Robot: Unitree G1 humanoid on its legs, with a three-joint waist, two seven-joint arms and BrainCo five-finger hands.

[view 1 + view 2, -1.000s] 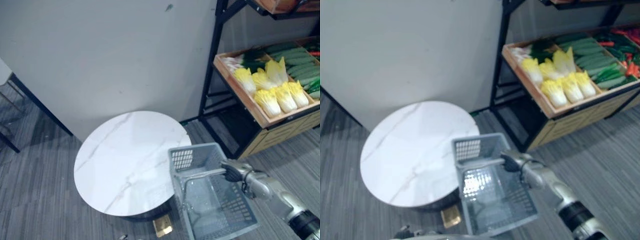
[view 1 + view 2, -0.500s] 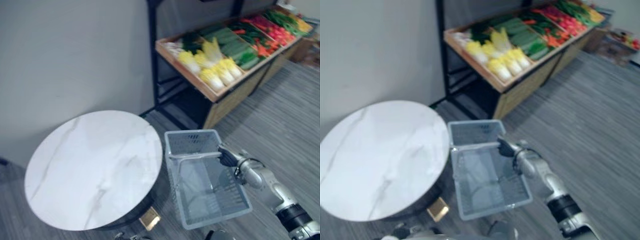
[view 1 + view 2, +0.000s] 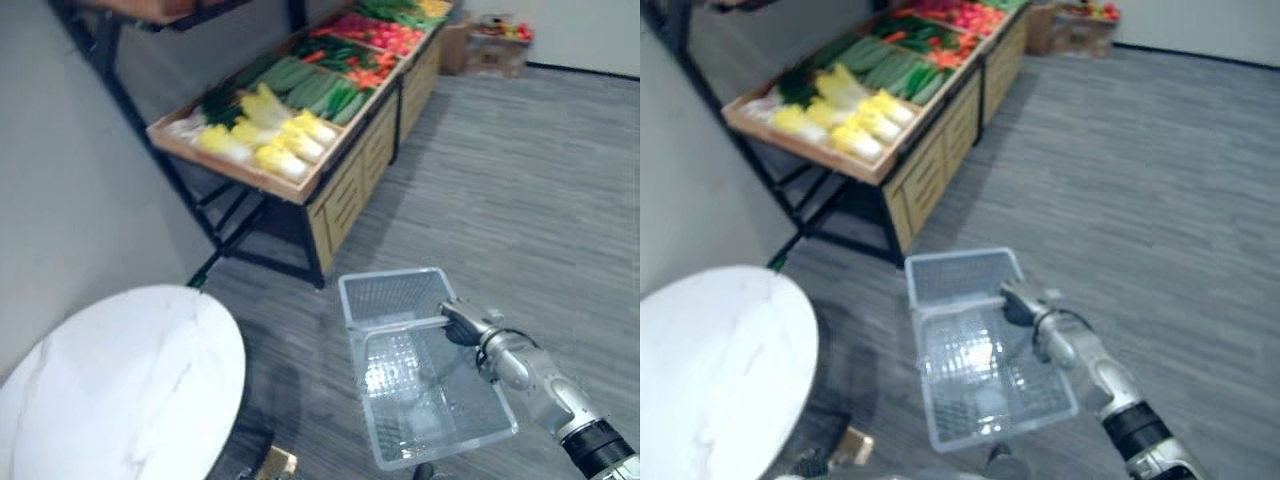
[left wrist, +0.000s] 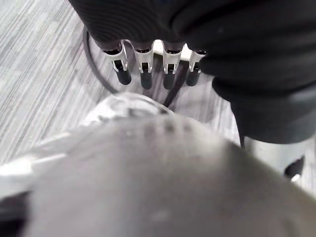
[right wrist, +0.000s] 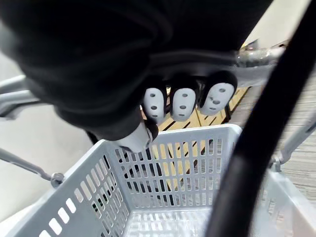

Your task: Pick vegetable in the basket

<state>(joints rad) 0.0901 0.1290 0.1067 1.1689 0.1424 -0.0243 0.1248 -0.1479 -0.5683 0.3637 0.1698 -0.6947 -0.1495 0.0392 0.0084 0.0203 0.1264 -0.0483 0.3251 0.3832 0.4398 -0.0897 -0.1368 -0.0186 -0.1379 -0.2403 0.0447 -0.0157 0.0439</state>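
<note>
Grey plastic basket (image 3: 392, 297) hangs empty from the right hand (image 3: 462, 322), whose fingers are curled round its plastic handle (image 3: 400, 328) over the carpeted floor. The vegetables are well apart from it, ahead and to the robot's left, on a sloping wooden shelf (image 3: 240, 172). Yellow-white cabbages (image 3: 270, 145) fill the shelf's near end by its front corner. Green cucumbers (image 3: 300, 80) lie behind them and red vegetables (image 3: 375, 35) farther along. The cabbages seem to lie with their long axes roughly across the shelf's run, though they are too small to be sure.

The left hand (image 4: 143, 69) hangs with fingers straight and holding nothing. Being free and on the shelf's side, it looks the likelier one to pick. The reach is too long from here, so closing on the shelf's front edge probably comes first. Open floor lies between, and the round marble counter (image 3: 110, 390) stands off to the lower left, beside the shelf's black frame.
</note>
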